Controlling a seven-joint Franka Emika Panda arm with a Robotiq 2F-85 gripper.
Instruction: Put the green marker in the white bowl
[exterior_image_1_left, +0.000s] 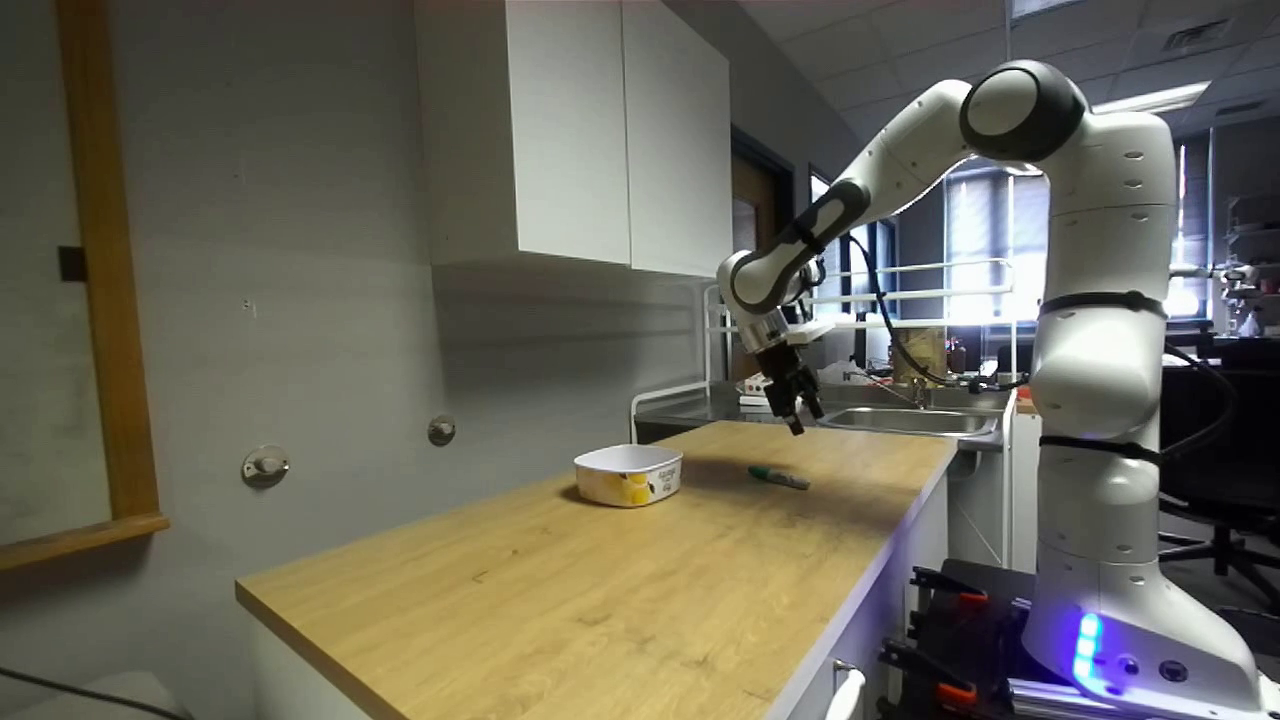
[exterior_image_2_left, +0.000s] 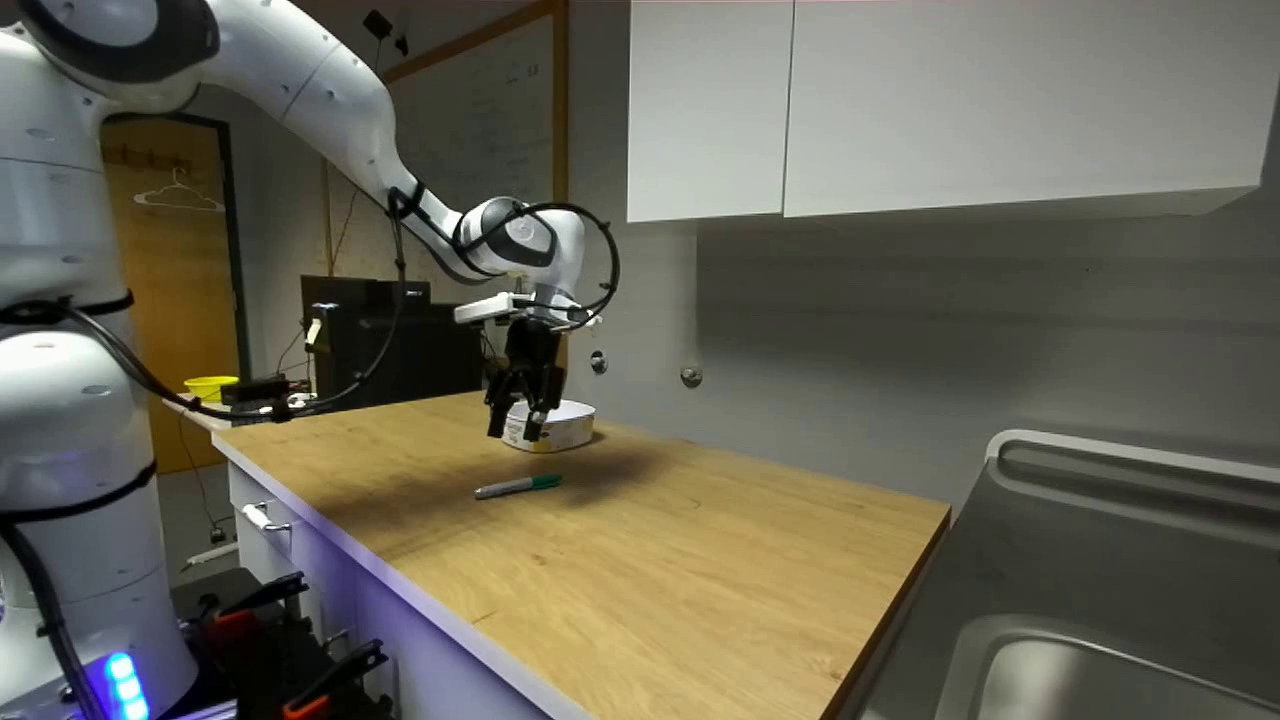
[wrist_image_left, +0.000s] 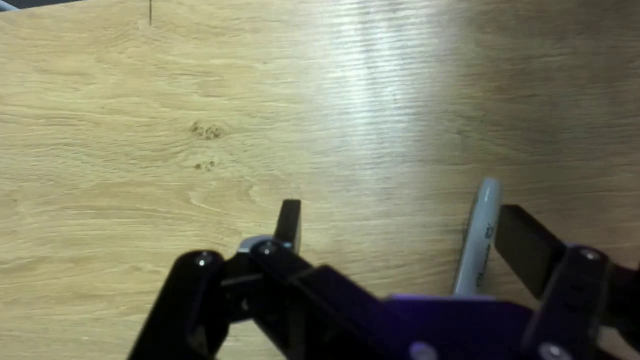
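In an exterior view, you have grey wall (exterior_image_1_left: 320, 330) far left, then a broad tabletop (exterior_image_1_left: 560, 600) whose near corner lies between 8 and 9 o'clock from the one white bowl (exterior_image_1_left: 628, 486). One two-door cabinet (exterior_image_1_left: 590, 130) hangs at that bowl's 12 o'clock. At the bowl's 3 o'clock your one green marker (exterior_image_1_left: 778, 478) lies flat. Your claw (exterior_image_1_left: 808, 419), spread wide, hangs at the marker's 1 o'clock; the tabletop's long edge runs past the marker's 4 o'clock, and one sink (exterior_image_1_left: 905, 422) sits at its 2.
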